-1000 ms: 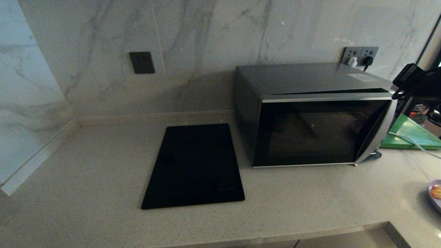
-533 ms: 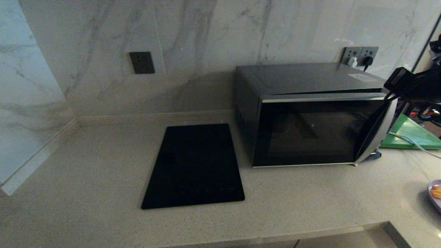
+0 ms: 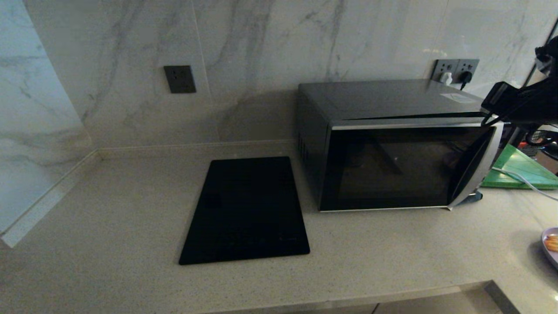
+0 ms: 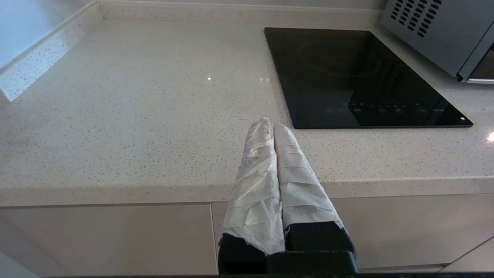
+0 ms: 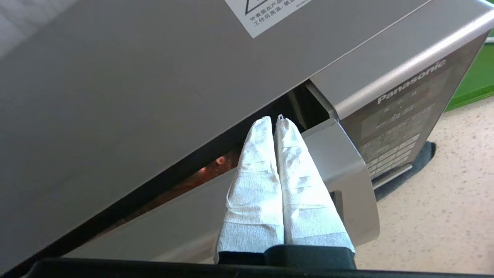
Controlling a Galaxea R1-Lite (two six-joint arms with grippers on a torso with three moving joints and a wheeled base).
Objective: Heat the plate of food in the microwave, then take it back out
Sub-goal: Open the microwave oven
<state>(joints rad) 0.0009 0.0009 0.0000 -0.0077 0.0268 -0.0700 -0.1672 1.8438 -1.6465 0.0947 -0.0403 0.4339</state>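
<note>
The silver-grey microwave point(image 3: 392, 144) stands at the back right of the counter, its dark glass door point(image 3: 392, 168) slightly ajar at the right side. My right gripper point(image 5: 272, 119) is shut and empty, its white-wrapped fingertips at the dark gap between the microwave's top point(image 5: 115, 77) and the door's upper corner point(image 5: 339, 154), beside the button panel point(image 5: 401, 127). In the head view the right arm point(image 3: 523, 107) reaches in at that corner. The plate of food point(image 3: 551, 246) lies at the counter's far right, partly cut off. My left gripper point(image 4: 269, 122) is shut and empty, parked over the counter's front edge.
A flat black panel point(image 3: 246, 209) lies left of the microwave. A green board point(image 3: 521, 170) with a white cable point(image 3: 518, 179) across it sits behind the microwave's right side. Wall sockets point(image 3: 455, 69) with plugs are above it. The counter's front edge point(image 3: 348, 296) runs below.
My right arm has shifted left and closer to the microwave's top right corner. The door stays slightly ajar. The left arm has not moved.
</note>
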